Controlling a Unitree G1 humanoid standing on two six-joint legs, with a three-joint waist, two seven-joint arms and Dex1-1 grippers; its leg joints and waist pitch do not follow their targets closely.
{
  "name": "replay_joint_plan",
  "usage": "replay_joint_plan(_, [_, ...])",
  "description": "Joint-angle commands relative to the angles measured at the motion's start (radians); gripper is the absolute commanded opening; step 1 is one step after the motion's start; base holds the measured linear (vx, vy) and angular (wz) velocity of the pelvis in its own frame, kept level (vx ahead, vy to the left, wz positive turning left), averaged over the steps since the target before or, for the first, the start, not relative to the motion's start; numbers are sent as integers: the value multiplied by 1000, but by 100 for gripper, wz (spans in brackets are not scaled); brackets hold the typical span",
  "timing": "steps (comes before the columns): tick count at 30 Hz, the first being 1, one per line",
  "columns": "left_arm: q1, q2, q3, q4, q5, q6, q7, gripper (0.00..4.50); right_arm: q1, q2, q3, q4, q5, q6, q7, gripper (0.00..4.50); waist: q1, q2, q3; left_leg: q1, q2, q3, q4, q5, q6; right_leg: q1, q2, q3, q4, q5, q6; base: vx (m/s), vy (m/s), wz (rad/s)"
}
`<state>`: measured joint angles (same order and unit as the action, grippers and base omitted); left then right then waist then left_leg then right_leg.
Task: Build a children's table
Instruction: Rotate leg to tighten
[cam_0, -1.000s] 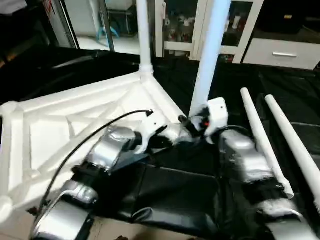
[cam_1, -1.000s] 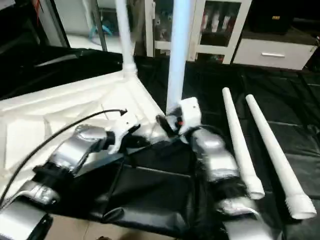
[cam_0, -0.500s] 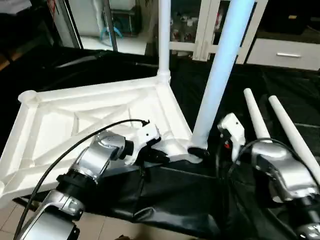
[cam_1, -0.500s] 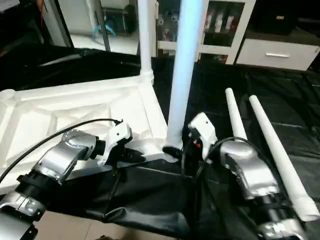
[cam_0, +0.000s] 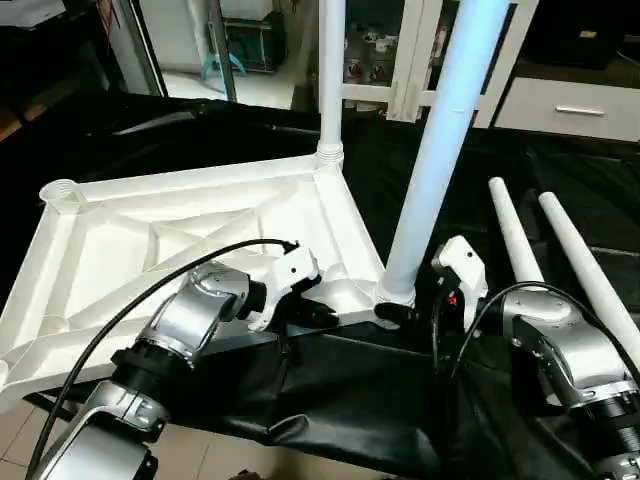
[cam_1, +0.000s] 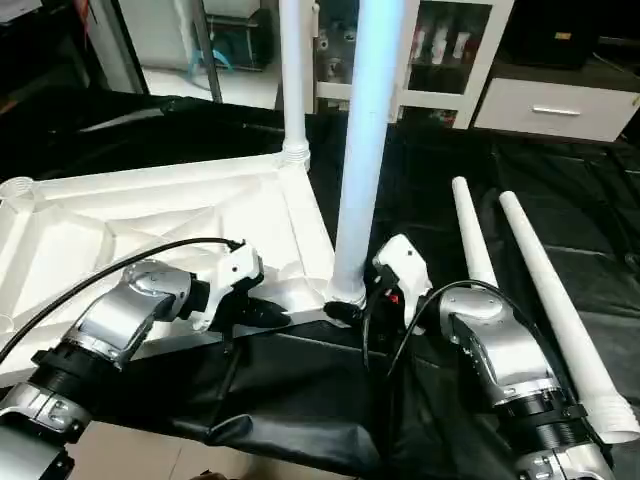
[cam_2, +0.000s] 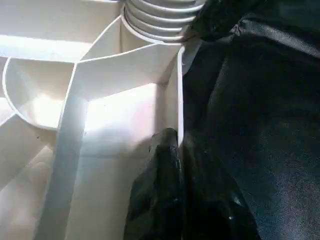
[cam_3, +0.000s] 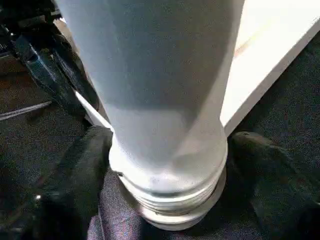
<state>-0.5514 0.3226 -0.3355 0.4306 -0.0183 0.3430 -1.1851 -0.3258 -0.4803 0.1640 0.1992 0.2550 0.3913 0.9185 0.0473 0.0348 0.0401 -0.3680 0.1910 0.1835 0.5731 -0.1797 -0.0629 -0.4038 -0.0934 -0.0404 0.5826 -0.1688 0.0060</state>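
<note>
The children's table top lies upside down on the black cover, its ribbed X-braced underside facing up. One white leg stands in the far corner socket. A second leg stands in the near right socket. My left gripper is shut on the top's near rim, whose thin wall sits pinched between the black fingers. My right gripper closes around the near leg's threaded base. Its fingers press that base from both sides.
Two loose white legs lie side by side on the black cover to the right. An empty corner socket shows at the top's far left. White cabinets stand behind. The work table's near edge runs just below my arms.
The table top has turned. My right wrist has swung from over the near leg's base to its right side. The left gripper has stayed on the rim.
</note>
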Motion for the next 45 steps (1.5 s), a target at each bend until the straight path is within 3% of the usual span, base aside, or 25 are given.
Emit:
replay_joint_plan(1, [21,-7,-12,-9,-31,8,-29,0,-11,7,-8,-2,-1,-2,-5,370,4,-14,-61,8,29,-4,-58,-187,70,51,-37,24,-54,-143,-253,0,0,0])
replay_joint_plan(9, [26,-5,-16,-14,-28,12,-29,0,-6,12,-7,2,-2,-6,-3,290,7,-15,-61,8,28,-4,-56,-177,73,51,-37,24,-52,-140,-252,0,0,0])
replay_joint_plan(14, [27,-7,-15,-14,-28,15,-24,0,-4,27,-8,15,-8,-15,-16,274,6,-14,-62,8,28,-4,-55,-180,69,51,-38,24,-52,-143,-252,0,0,0])
replay_joint_plan(17, [13,-38,-5,18,-14,8,32,0,-28,93,-28,95,-56,-55,-156,272,2,-11,-61,6,27,-4,-56,-190,60,49,-38,24,-54,-159,-249,0,0,0])
replay_joint_plan(19, [-7,-77,6,63,1,-3,102,0,-44,145,-41,146,-74,-73,-245,272,-11,-15,-57,6,22,-6,-60,-238,31,48,-38,21,-61,-242,-232,0,0,0])
replay_joint_plan(22, [-21,-101,14,94,8,-10,143,0,-54,175,-49,172,-80,-80,-292,272,-14,-15,-53,10,23,-7,-62,-297,18,41,-37,24,-71,-332,-204,0,0,0])
replay_joint_plan(24, [-66,-167,33,184,28,-38,261,0,-91,259,-58,259,-116,-110,-448,272,-19,-13,-48,14,20,-8,-63,-340,1,30,-36,24,-79,-408,-178,0,0,0])
replay_joint_plan(26, [-78,-182,39,206,33,-42,291,0,-102,276,-57,283,-128,-118,-485,271,-19,-16,-50,16,17,-12,-63,-363,-13,30,-37,21,-83,-459,-154,0,0,0])
replay_joint_plan(27, [-112,-219,56,262,47,-55,372,0,-138,327,-63,360,-165,-150,-595,271,-15,-14,-49,16,19,-14,-65,-365,-8,30,-39,21,-87,-470,-143,-51,10,0])
replay_joint_plan(28, [-122,-229,59,278,54,-61,397,0,-152,346,-68,388,-170,-158,-632,270,-22,-13,-48,19,17,-12,-64,-383,-11,21,-36,21,-90,-484,-139,0,0,0])
replay_joint_plan(31, [-163,-268,65,339,80,-82,495,0,-218,418,-87,509,-196,-186,-792,270,-25,-10,-50,18,16,-18,-67,-401,-18,23,-38,17,-95,-510,-122,0,0,0])
replay_joint_plan(37, [-193,-289,70,391,110,-113,575,0,-322,507,-152,670,-184,-269,-973,270,-28,-9,-52,19,17,-21,-73,-433,-11,22,-39,12,-98,-485,-116,0,0,0])
replay_joint_plan(42, [-189,-277,82,392,98,-142,537,0,-342,518,-181,694,-162,-356,-919,270,-23,-10,-54,14,19,-16,-74,-408,3,25,-39,17,-89,-392,-145,0,0,0])
replay_joint_plan(43, [-183,-268,79,383,95,-149,518,0,-336,511,-182,679,-157,-367,-898,326,-23,-11,-54,12,19,-15,-74,-397,10,28,-40,18,-87,-380,-152,0,0,0])
replay_joint_plan(45, [-175,-258,77,376,92,-156,492,0,-331,500,-181,667,-151,-379,-869,340,-20,-12,-55,11,19,-13,-73,-374,18,29,-41,20,-86,-362,-159,0,0,0])
